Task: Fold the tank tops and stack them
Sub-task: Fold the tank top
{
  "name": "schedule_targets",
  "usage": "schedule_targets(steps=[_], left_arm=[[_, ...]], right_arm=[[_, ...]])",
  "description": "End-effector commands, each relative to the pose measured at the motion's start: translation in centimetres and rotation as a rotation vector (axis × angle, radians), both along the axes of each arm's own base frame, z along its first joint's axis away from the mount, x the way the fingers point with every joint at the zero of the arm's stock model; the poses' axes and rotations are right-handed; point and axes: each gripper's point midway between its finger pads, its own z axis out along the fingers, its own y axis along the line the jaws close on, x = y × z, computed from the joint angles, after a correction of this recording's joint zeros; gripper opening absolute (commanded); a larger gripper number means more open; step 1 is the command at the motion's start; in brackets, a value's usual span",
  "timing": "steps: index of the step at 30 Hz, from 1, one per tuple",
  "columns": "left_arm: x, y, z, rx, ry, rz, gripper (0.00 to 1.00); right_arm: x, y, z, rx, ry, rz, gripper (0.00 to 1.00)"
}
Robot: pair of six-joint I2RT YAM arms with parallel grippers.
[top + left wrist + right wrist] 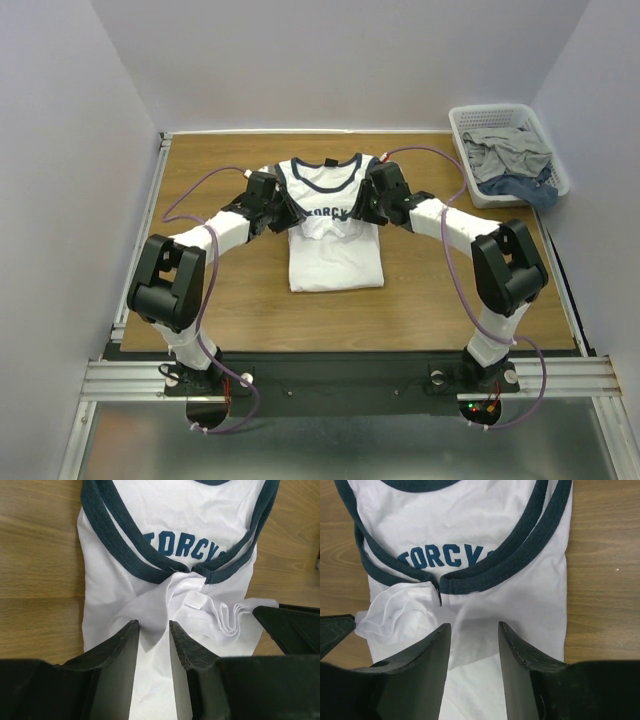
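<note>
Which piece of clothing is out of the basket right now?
The white top with navy trim, lying on the table; the grey and blue clothes sit bunched in the basket.

2 black-white arms, purple cables

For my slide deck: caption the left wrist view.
Left gripper open over a side-folded white tank top with navy trim, lying on the wooden table.
</note>
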Motion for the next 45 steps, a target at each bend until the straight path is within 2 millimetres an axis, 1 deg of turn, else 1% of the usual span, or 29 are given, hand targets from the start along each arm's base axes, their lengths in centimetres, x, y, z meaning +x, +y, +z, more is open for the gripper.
schedule_targets(steps=[1, 3, 4, 6, 7, 8, 11, 12, 13, 14, 15, 17, 19, 20, 22, 24, 26, 27, 28, 29, 30, 31, 32, 33, 34, 39, 42, 43, 45], left_arm=[[2.1, 0.0, 3.5, -0.039, -0.103, -0.001, 0.43], [2.3, 0.3, 4.3, -0.039, -0.121, 0.009, 0.44], [2.4, 0.5, 5.0, -0.039, -0.138, 0.015, 0.45], [2.4, 1.1, 5.5, -0.026, -0.149, 0.029, 0.45], [2.3, 1.3, 6.1, -0.026, -0.159, 0.032, 0.45], [2.2, 1.4, 6.1, -0.021, -0.158, 0.033, 0.45], [0.9, 1.5, 5.6, -0.028, -0.135, 0.021, 0.4], [0.4, 1.3, 5.3, -0.035, -0.124, 0.012, 0.35], [-0.3, 1.3, 4.7, -0.04, -0.104, 0.012, 0.29], [-0.8, 1.2, 4.2, -0.04, -0.092, 0.009, 0.26], [-1.4, 0.7, 4.0, -0.046, -0.082, -0.004, 0.24], [-2.4, 0.1, 3.5, -0.06, -0.068, -0.018, 0.13], [-3.6, -1.5, 3.1, -0.072, -0.068, -0.065, 0.03], [-3.7, -2.1, 2.7, -0.074, -0.059, -0.08, 0.0], [-3.8, -3.4, 2.0, -0.078, -0.041, -0.114, 0.0], [-3.1, -3.8, 2.0, -0.089, -0.054, -0.115, 0.0], [-1.8, -3.9, 1.1, -0.072, -0.048, -0.096, 0.0], [-0.7, -4.3, 1.7, -0.079, -0.065, -0.096, 0.0], [-0.3, -4.6, 0.5, -0.069, -0.04, -0.097, 0.0], [0.4, -4.5, 0.3, -0.061, -0.045, -0.09, 0.0], [1.0, -4.5, 0.3, -0.06, -0.046, -0.078, 0.0], [2.0, -4.7, 0.9, -0.064, -0.066, -0.069, 0.0], [2.6, -4.6, 0.6, -0.059, -0.065, -0.061, 0.0], [3.7, -4.3, 1.2, -0.054, -0.083, -0.042, 0.0], [4.2, -4.0, 0.5, -0.042, -0.074, -0.032, 0.0], [6.4, -2.0, -0.3, -0.013, -0.062, 0.027, 0.0], [7.5, -0.8, 0.2, -0.004, -0.082, 0.055, 0.09], [8.0, -0.3, 0.7, -0.006, -0.094, 0.066, 0.15], [8.5, 0.1, 1.6, -0.015, -0.11, 0.075, 0.24]], right_arm=[[2.8, 0.1, 3.0, 0.034, -0.1, -0.012, 0.52], [3.3, -0.4, 3.2, 0.033, -0.105, -0.025, 0.55], [3.4, -0.6, 3.4, 0.034, -0.108, -0.028, 0.56], [3.4, -1.1, 4.1, 0.033, -0.123, -0.034, 0.56], [3.2, -1.1, 4.5, 0.034, -0.131, -0.029, 0.56], [3.0, -1.1, 4.9, 0.039, -0.139, -0.018, 0.55], [1.4, -0.5, 5.3, 0.069, -0.127, 0.027, 0.52], [0.4, -0.2, 4.6, 0.064, -0.109, 0.042, 0.5], [-0.2, 0.1, 4.6, 0.069, -0.107, 0.053, 0.47], [-0.7, 0.4, 4.3, 0.067, -0.099, 0.059, 0.45], [-1.4, 1.1, 4.0, 0.066, -0.091, 0.077, 0.44], [-2.4, 1.6, 2.7, 0.051, -0.064, 0.091, 0.42], [-2.5, 1.9, 2.0, 0.046, -0.049, 0.102, 0.4], [-2.4, 2.1, 0.9, 0.036, -0.028, 0.108, 0.38], [-1.7, 2.3, 0.2, 0.019, -0.024, 0.101, 0.37], [-0.9, 2.2, -0.2, -0.004, -0.031, 0.094, 0.37], [-0.1, 2.3, -0.3, -0.015, -0.04, 0.084, 0.37], [0.9, 2.4, -0.5, -0.016, -0.04, 0.076, 0.37], [1.2, 2.5, -0.5, -0.009, -0.04, 0.081, 0.37], [2.0, 2.9, -0.8, -0.008, -0.038, 0.082, 0.36], [2.4, 2.8, -1.0, -0.011, -0.037, 0.078, 0.36], [2.8, 2.6, -1.3, -0.013, -0.033, 0.072, 0.36], [3.3, 2.6, -1.2, -0.013, -0.036, 0.064, 0.36], [3.9, 2.3, -1.6, -0.016, -0.033, 0.054, 0.36], [4.3, 2.1, -1.6, -0.013, -0.032, 0.048, 0.36], [5.7, 0.3, -1.8, 0.006, -0.02, 0.003, 0.36], [5.8, 0.1, -1.9, 0.005, -0.018, 0.003, 0.36], [5.7, 0.1, -2.1, 0.005, -0.013, 0.005, 0.36], [5.6, 0.1, -2.3, 0.006, -0.008, 0.004, 0.36]])
